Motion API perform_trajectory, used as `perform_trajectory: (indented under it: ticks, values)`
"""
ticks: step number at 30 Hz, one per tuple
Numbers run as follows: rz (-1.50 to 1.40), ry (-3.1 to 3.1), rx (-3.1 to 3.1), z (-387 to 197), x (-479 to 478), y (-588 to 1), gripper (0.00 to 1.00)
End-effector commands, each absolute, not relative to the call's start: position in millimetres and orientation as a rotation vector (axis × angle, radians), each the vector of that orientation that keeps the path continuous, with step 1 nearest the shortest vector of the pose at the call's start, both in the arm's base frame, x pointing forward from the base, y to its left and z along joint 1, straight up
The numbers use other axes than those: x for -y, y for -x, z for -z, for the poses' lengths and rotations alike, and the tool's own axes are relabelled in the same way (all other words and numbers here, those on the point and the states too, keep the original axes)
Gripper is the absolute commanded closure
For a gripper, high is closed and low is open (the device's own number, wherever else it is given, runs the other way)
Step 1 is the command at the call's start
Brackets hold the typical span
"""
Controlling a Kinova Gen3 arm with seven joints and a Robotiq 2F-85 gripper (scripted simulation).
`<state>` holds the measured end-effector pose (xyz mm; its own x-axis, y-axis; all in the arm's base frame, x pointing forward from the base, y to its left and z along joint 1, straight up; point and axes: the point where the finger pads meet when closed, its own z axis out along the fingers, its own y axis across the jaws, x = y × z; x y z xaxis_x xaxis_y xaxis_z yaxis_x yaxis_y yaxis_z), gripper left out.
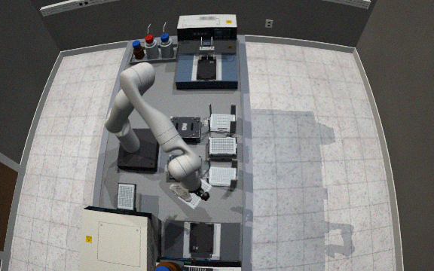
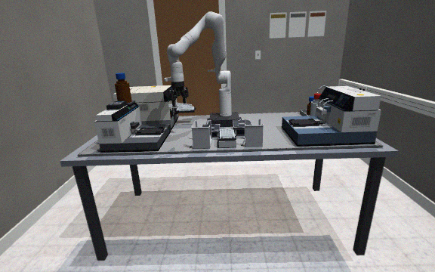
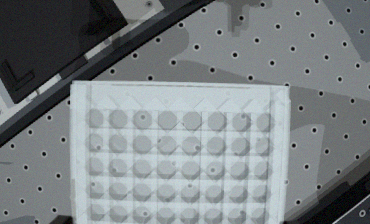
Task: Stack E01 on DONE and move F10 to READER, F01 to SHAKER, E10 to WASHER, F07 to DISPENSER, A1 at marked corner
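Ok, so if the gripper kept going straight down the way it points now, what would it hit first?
The gripper holds a translucent white well plate. Going straight down, that plate would probably meet the grey perforated deck first, beside the dark instrument tray. The height above the deck is unclear.

A grey table (image 2: 240, 156) on four dark legs stands on a tiled floor (image 1: 307, 150). Its deck (image 3: 316, 60) is perforated with rows of small holes. On it sit a blue-based instrument (image 2: 317, 135) at one end, a dark-based one (image 2: 127, 141) and a beige housing (image 1: 115, 241) at the other, three bottles (image 1: 153, 45) in a tray, the arm's black base plate (image 1: 145, 162), two white racks (image 2: 201, 137) with a plate (image 2: 226, 133) between them, a dark nest (image 1: 187, 128), and a lone plate (image 1: 126, 196)
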<state>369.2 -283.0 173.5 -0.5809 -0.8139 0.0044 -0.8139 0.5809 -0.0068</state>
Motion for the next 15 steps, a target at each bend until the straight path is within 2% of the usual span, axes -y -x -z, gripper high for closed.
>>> perform_trajectory:
  ticks: [1, 15]
  values:
    - [0.0, -1.479, 2.77, -171.6, 295.9, -373.6, 0.06]
    - [0.0, -1.635, 2.674, -171.9, 329.5, -379.9, 0.06]
